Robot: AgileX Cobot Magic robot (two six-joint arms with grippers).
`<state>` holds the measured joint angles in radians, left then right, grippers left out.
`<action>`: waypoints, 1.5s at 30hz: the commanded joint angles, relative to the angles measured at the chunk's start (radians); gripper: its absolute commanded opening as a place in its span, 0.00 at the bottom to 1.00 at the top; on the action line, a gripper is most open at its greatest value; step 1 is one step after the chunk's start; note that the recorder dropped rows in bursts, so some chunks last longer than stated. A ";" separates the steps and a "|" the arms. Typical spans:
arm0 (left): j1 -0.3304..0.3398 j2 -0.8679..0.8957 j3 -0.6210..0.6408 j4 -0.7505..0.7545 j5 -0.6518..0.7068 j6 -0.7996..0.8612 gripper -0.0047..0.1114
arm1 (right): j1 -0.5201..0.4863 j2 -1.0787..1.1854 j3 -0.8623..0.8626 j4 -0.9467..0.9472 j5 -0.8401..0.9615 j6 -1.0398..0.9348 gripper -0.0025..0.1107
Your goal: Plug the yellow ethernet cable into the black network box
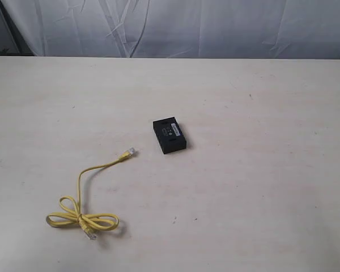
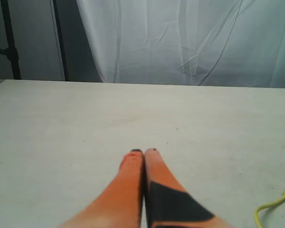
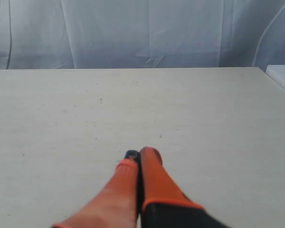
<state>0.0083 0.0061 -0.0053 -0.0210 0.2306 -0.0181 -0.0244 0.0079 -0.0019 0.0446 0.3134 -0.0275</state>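
Pale tabletop [image 1: 260,198] | thin bright-yellow ethernet cable [image 1: 81,217] lay part-coiled, its free plug [image 1: 130,152] near but apart from small flat black plastic network box [image 1: 169,136] | left gripper [image 2: 143,153] and right gripper [image 3: 141,154]: jaws together, empty | step judged: pickup not begun; next needed jaws opened over that plug.

Yellow ethernet cable [image 1: 81,209] lower left of frame, partly coiled in loops, one clear plug [image 1: 130,152] stretched toward centre; black network box [image 1: 169,136] flat at centre, skewed, apart from plug

Pale table [image 1: 260,198]: yellow ethernet cable [image 1: 79,187], black network box [image 1: 169,136] apart
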 commanded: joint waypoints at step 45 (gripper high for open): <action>0.000 -0.006 0.005 -0.502 -0.361 -0.005 0.04 | 0.029 0.661 -0.684 -0.109 0.025 0.139 0.01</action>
<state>0.0083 0.0038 -0.0053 -0.5252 -0.1378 -0.0220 -0.0154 0.5642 -0.5966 -0.0474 0.2012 0.2103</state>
